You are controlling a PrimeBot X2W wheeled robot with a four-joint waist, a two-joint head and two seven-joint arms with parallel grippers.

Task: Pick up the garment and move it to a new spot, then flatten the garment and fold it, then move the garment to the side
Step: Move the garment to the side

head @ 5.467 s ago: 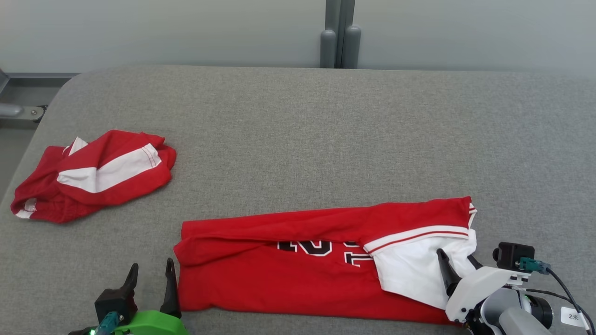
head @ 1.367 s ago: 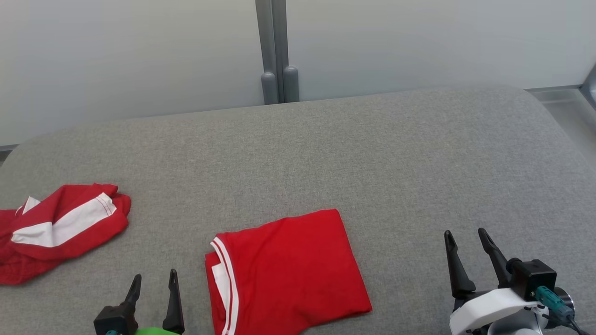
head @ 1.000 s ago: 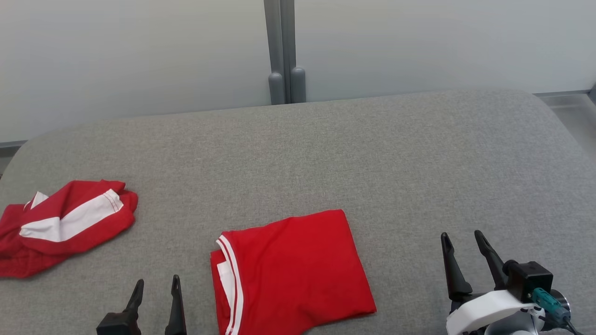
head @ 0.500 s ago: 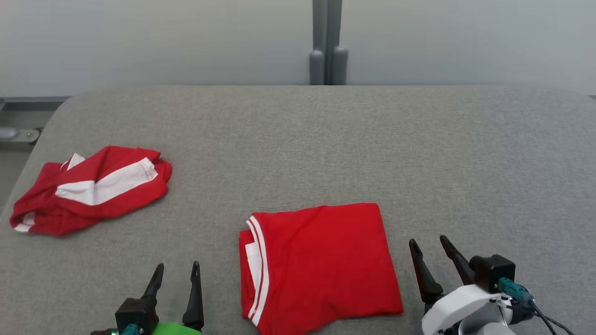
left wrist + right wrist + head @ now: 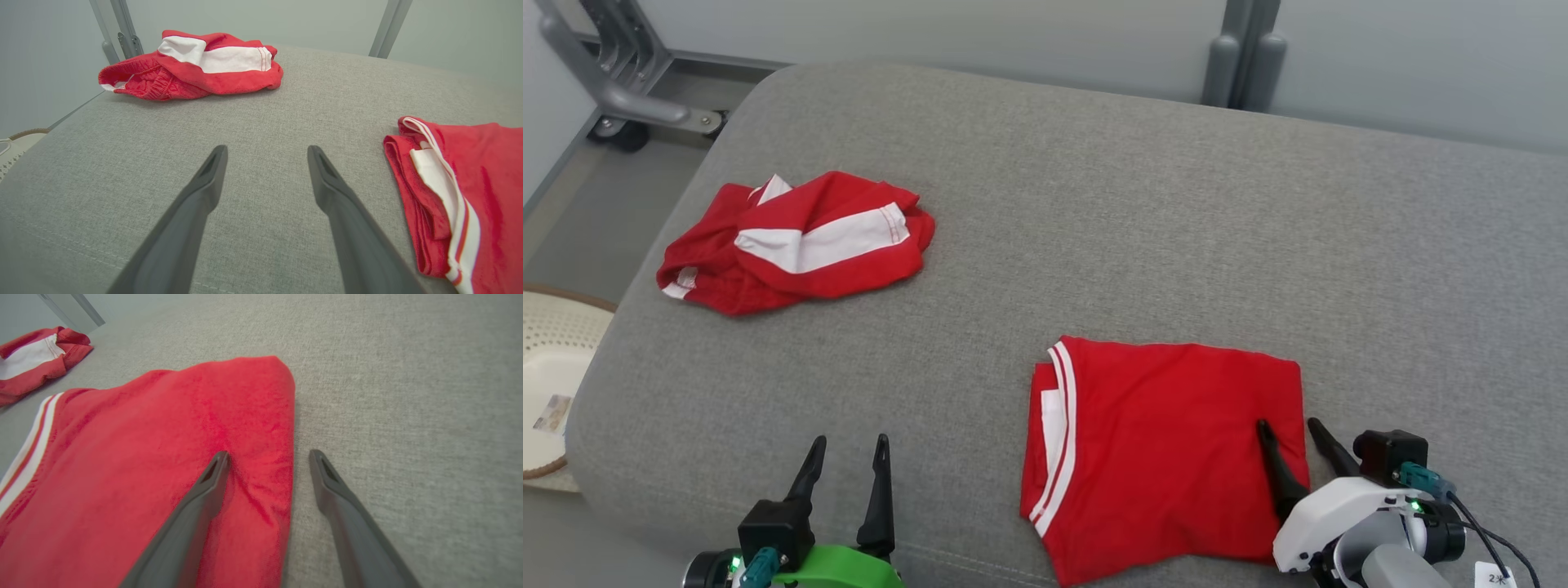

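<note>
Astride one edge of the garment (image 5: 1168, 449): right gripper (image 5: 1287, 425) (jaws wide).

Crumpled red shorts with white panels (image 5: 796, 242) lie near the far left corner of the grey padded table (image 5: 1143, 212). Off that corner stands a grey metal frame (image 5: 625, 102) on a dark caster. A cream perforated basket (image 5: 556, 359) sits beside the table's left edge; 2 grey posts (image 5: 1245, 61) stand behind it.
</note>
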